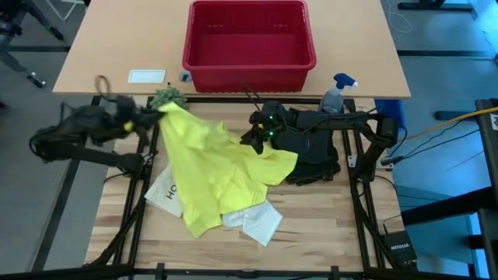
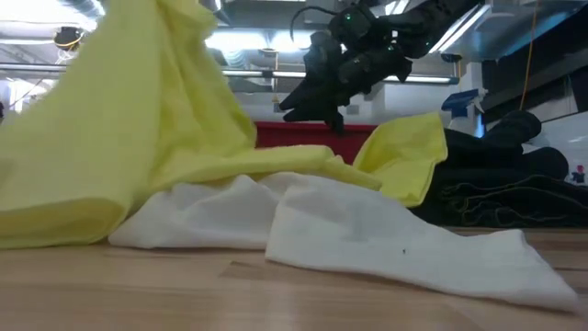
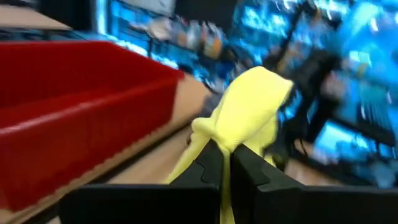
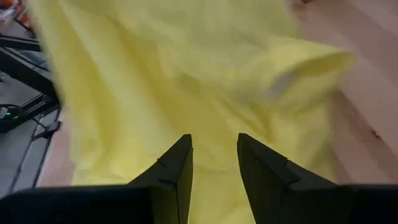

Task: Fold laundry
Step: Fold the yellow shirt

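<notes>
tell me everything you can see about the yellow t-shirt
The yellow T-shirt is soft, crumpled, bright fabric, unfolded. One corner is pinched in the shut left gripper and lifted toward the table's left rear; the rest drapes down over a white cloth and a flat white printed item. A sleeve lies against the dark trousers.

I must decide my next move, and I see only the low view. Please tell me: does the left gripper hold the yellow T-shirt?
Observer: Yes. In the left wrist view the left gripper is shut on a bunched corner of the yellow T-shirt.
Operator: And the right gripper?
Observer: The right gripper is open above the shirt and holds nothing.
Operator: What lies under the shirt?
Observer: The high view shows a flat white item with printed letters, partly covered at the shirt's left edge.
</notes>
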### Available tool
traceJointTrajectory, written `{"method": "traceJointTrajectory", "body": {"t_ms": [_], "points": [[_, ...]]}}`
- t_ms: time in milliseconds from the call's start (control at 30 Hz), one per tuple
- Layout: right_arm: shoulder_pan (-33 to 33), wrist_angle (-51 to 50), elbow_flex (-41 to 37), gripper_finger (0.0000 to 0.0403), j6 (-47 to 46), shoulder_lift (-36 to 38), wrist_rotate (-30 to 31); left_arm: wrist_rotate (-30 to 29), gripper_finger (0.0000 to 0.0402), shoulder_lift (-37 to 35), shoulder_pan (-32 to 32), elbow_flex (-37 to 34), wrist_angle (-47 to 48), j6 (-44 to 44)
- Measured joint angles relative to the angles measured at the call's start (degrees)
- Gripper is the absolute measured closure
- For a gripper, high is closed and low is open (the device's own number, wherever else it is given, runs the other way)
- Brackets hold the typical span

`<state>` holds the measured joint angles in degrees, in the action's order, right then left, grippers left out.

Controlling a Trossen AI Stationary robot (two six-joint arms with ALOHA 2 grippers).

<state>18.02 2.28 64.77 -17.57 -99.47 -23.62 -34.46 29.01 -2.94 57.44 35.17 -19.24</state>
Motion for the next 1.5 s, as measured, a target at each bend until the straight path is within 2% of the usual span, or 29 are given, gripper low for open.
{"method": "traceJointTrajectory", "body": {"t_ms": [200, 300, 367, 467, 567, 700, 967, 1100, 1233, 1300, 1400, 1500], "points": [[0.00, -1.16, 0.02, 0.0285, 0.13, -0.01, 3.52, -11.63, 0.0401, -4.11, 0.00, 1.74, 13.26, -11.72], [0.02, -3.85, 0.02, 0.0285, 0.15, -0.01, 3.94, -12.57, 0.0401, -3.60, 0.00, 1.72, 20.18, -18.55], [0.01, -5.04, 0.02, 0.0285, 0.11, -0.01, 1.95, -12.61, 0.0400, -2.63, 0.00, 1.73, 23.87, -21.07], [-0.62, -5.46, 0.02, 0.0285, 0.08, -0.01, -2.81, -10.69, 0.0387, -1.12, 0.00, 1.72, 26.90, -19.47], [-2.12, -5.29, 0.02, 0.0285, 0.03, 0.01, -3.67, -8.00, 0.0358, -0.55, 0.00, 1.72, 27.87, -16.56], [-4.29, -5.40, 0.02, 0.0285, -0.70, -0.01, -3.97, -7.86, 0.0307, -0.57, 0.00, 2.36, 30.65, -15.32], [-11.17, -5.42, 0.02, 0.0285, -4.76, -0.01, -5.41, -7.60, 0.0208, -0.57, 0.00, 8.58, 39.42, -16.87], [-16.27, -5.14, 0.02, 0.0285, -4.76, 0.17, -0.14, 2.58, 0.0204, 0.35, 0.00, 8.48, 38.70, -20.10], [-20.26, -6.56, 0.02, 0.0285, -4.94, 1.04, 5.21, 18.00, 0.0236, 6.75, -0.65, 3.69, 36.74, -21.28], [-21.36, -9.00, 0.04, 0.0285, -5.04, 1.60, 8.03, 22.29, 0.0255, 10.52, -2.79, 1.28, 30.52, -19.56], [-21.54, -12.15, 0.02, 0.0285, -5.13, 2.34, 11.37, 23.13, 0.0277, 15.88, -7.55, -1.70, 16.27, -15.88], [-20.83, -12.41, -1.36, 0.0285, -5.09, 3.81, 12.64, 18.78, 0.0287, 20.93, -11.05, -2.83, 6.25, -13.31]]}}
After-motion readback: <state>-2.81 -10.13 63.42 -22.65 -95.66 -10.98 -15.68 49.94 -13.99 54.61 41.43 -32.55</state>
